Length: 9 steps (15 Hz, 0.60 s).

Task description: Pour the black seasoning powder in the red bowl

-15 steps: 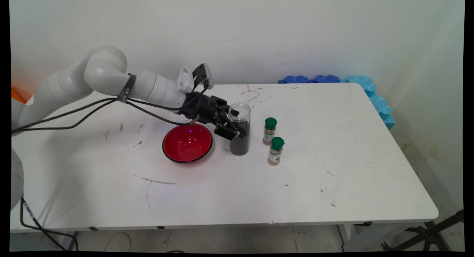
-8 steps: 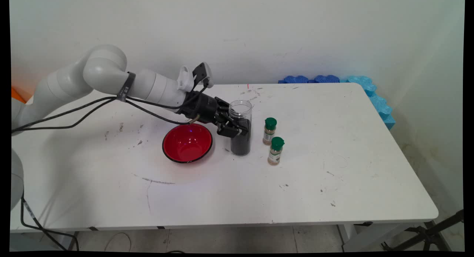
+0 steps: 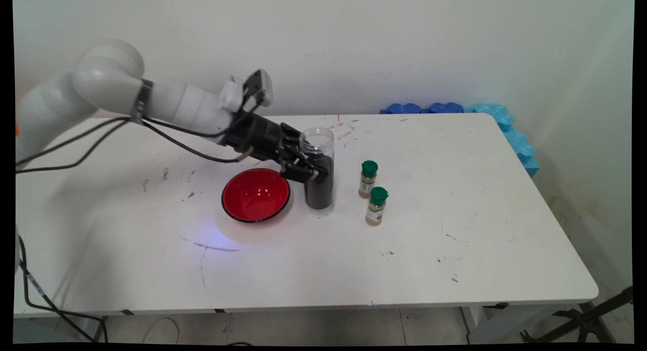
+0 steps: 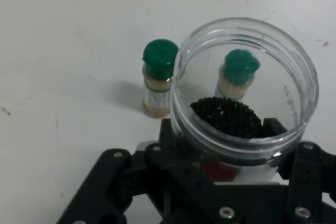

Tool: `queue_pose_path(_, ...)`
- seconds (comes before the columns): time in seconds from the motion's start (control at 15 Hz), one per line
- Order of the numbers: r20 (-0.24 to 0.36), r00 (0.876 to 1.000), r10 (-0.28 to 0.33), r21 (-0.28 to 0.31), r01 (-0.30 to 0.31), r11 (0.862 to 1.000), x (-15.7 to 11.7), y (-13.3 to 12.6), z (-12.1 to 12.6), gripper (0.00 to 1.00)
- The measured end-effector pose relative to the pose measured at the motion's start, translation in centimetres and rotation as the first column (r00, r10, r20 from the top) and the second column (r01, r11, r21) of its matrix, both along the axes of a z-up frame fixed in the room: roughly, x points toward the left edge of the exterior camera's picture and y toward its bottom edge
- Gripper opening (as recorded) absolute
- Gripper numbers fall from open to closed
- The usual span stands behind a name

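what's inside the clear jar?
The jar is open-topped and holds dark granules filling its lower part. The tool is shut on it and covers part of its side; its bottom isn't visible.

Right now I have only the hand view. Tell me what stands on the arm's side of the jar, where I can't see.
Observer: A red bowl stands on the table close beside the jar, on the arm's side. The hand grips the jar about its middle.
Operator: Report what is in the bowl.
Observer: Nothing; its red inside is bare.
Operator: Give me the jar's fill as seen from the side.
Observer: The dark contents reach well over half way up; the part below the rim is clear.
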State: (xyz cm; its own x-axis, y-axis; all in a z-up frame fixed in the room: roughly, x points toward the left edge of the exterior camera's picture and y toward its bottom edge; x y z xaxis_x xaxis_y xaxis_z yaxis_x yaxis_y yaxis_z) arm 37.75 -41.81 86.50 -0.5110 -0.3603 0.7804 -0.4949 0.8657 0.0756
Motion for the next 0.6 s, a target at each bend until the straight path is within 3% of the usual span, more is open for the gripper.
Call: queue_pose_path(0.6,-0.012,1.0,-0.001,-0.004,0.001,1.0,4.3,4.6,9.4,0.0)
